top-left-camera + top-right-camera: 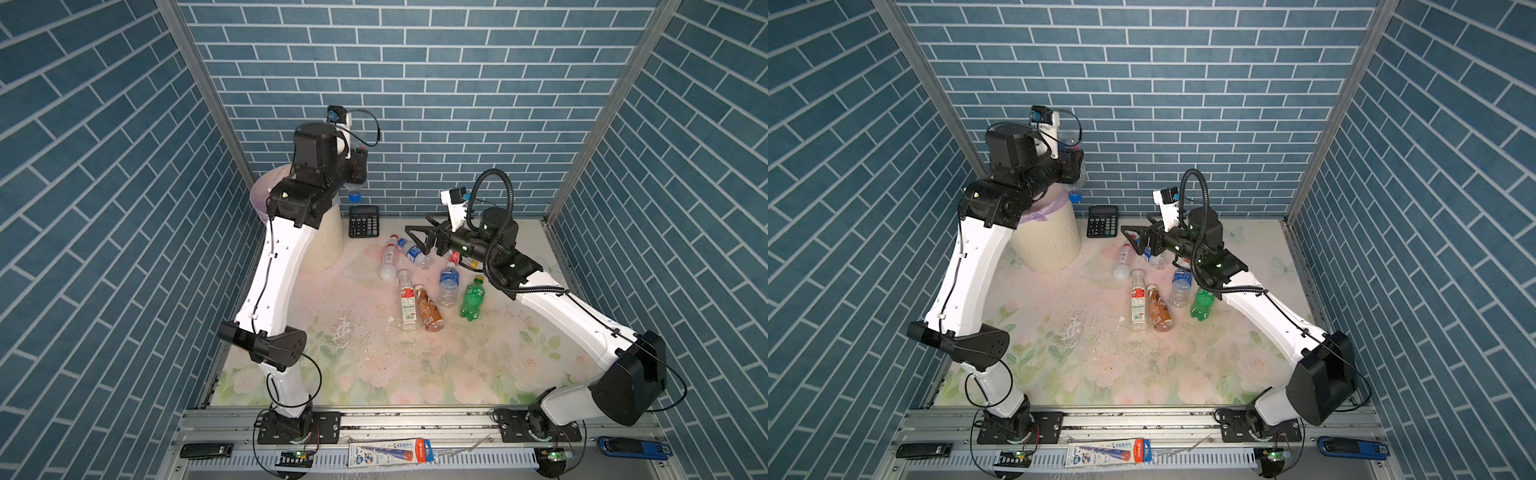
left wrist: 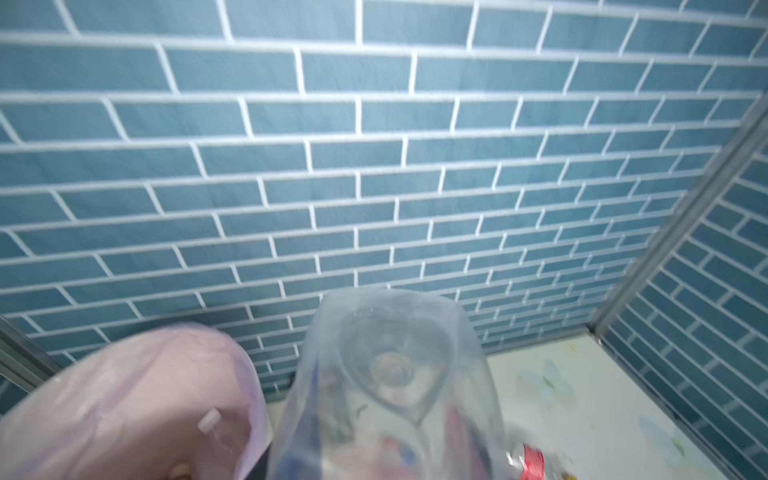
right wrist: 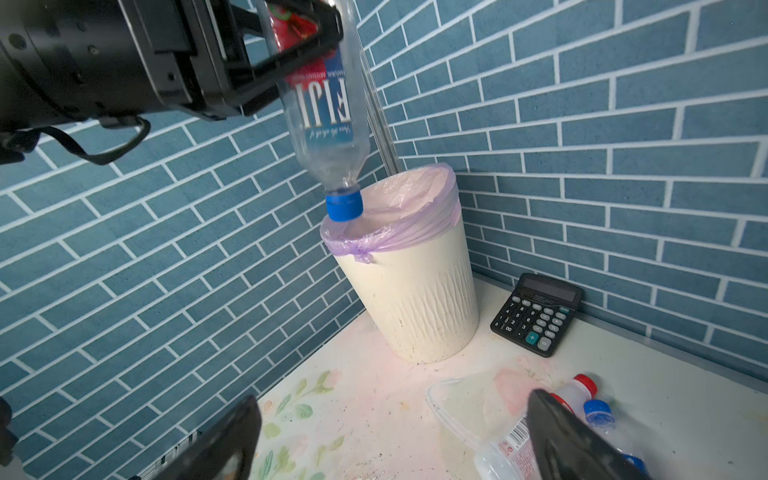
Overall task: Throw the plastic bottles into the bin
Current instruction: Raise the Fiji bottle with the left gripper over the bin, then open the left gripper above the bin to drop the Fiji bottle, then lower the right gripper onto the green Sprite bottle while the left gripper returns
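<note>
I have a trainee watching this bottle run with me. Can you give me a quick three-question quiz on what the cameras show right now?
1. True or false: the left gripper holds a blue-capped bottle cap-down, close to the rim of the bin.
2. Which thing lies on the table next to the bin, by the back wall?
A) calculator
B) kettle
C) toaster
3. Fill in: the jaws of the right gripper stand ___.

Key: 1 true; 2 A; 3 open.
</note>
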Controlling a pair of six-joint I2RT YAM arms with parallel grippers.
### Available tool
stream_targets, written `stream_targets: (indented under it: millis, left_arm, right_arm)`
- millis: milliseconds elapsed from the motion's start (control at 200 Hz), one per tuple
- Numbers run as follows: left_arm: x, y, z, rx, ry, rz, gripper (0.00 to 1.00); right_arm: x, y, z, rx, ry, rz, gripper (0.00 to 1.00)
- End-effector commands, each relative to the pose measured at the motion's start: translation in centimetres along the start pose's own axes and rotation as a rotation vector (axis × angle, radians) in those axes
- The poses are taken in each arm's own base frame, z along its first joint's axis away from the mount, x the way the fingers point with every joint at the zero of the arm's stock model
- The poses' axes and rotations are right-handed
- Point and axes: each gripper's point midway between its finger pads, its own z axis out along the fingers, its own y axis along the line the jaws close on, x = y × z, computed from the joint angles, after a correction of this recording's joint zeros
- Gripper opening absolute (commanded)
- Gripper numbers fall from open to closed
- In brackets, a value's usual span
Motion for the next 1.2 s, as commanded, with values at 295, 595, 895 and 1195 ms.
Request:
stream_targets:
  millis: [295,595,895,1195]
  left_arm:
    - [-10.6,13.1,-5.5,-0.251,-0.395,-0.082,0.50]
    - [4.6,17.7,3.7,-0.328,0.010,-0.178,0.91]
    - [1.6,14.1,1.4,-0.255,-0.038,-0.122,0.99]
    - [2.0,3.9,0.7,-0.051,-0.017,-0.074,0.99]
  right_arm:
    - [-1.1,0.1,2.4,-0.043,-0.013,0.025,0.99]
    - [-0.1,0.0,2.6,-0.050,0.009,0.054,0.99]
    - [0.6,-0.6,2.5,-0.025,0.018,0.083,0.99]
    - [2.0,-3.7,0.9,0.171,0.067,0.128,0.99]
